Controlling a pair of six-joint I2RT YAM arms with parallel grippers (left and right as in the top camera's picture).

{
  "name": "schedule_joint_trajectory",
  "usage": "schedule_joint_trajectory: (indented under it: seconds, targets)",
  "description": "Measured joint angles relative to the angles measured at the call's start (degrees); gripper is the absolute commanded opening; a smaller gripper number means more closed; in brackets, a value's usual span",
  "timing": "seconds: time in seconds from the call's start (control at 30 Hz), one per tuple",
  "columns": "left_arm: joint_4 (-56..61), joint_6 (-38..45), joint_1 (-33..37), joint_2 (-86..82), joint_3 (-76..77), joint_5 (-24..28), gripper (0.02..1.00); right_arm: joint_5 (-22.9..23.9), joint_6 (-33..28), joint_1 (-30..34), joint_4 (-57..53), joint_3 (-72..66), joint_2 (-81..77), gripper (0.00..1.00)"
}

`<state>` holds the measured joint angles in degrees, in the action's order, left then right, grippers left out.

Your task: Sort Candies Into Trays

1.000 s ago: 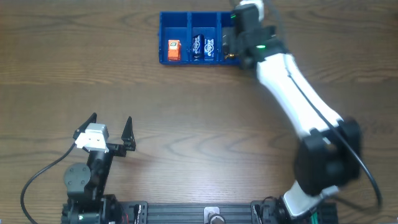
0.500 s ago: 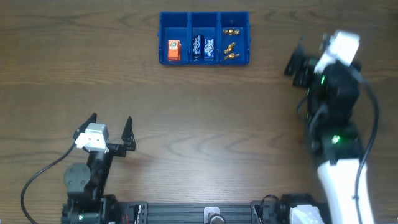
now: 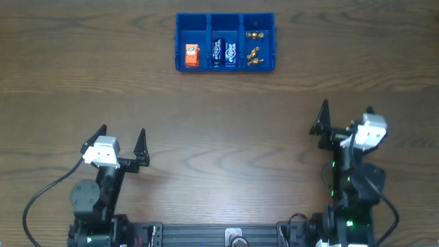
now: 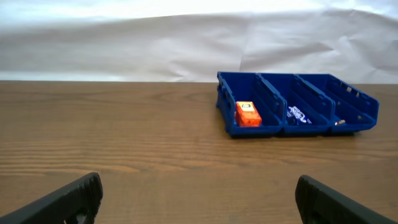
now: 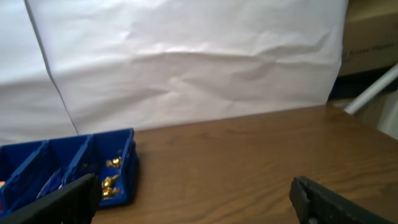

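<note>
Bench: brown wood-grain bench point(image 3: 219, 151) carried the tray; both arms stood at its near edge.
Tray: blue plastic tray point(image 3: 192, 27) point(image 4: 249, 130) point(image 5: 127, 162) with three compartments side by side sat at the bench's far edge, about midway along it and well apart from both grippers.
Left compartment: one orange-wrapped block candy point(image 3: 191, 55) point(image 4: 247, 113) lay toward the compartment's near end.
Middle compartment: blue-wrapped candies point(image 3: 225, 51) point(image 4: 297, 114) with white print lay packed together; their number could not be told.
Right compartment: several small gold-wrapped candies point(image 3: 254, 51) point(image 5: 111, 180) lay scattered along its length.
Left gripper point(image 3: 122, 130): sat over the bench toward the near-left corner and faced the tray. Its black fingers point(image 4: 68, 199) were spread wide with nothing between them.
Right gripper point(image 3: 346, 107): sat over the bench toward the near-right corner. Its black fingers point(image 5: 323, 199) were likewise spread wide and held nothing.
Contact: neither gripper touched the tray or any candy.
Backdrop: a creased white sheet point(image 4: 124, 43) point(image 5: 186, 62) stood just behind the bench's far edge.
Beyond the sheet: a brown cardboard box point(image 5: 370, 37) showed past the sheet's right end in the right wrist view.
</note>
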<state>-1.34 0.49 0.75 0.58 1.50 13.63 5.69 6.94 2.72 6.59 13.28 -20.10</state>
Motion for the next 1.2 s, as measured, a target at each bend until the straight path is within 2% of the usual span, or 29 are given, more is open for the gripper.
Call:
schedule_joint_trajectory:
  seconds: [0.3, 0.73, 1.2]
  targets:
    - [0.0, 0.0, 0.0, 0.0, 0.0, 0.0, 0.998, -2.7, 0.0, 0.6, 7.2, -11.6, 11.3, 1.0]
    - [0.0, 0.0, 0.0, 0.0, 0.0, 0.0, 0.998, -4.0, -2.8, 0.6, -2.4, -12.7, 19.4, 1.0]
    - [0.0, 0.0, 0.0, 0.0, 0.0, 0.0, 0.998, -6.2, -7.7, 0.6, -5.5, -12.7, 19.4, 1.0]
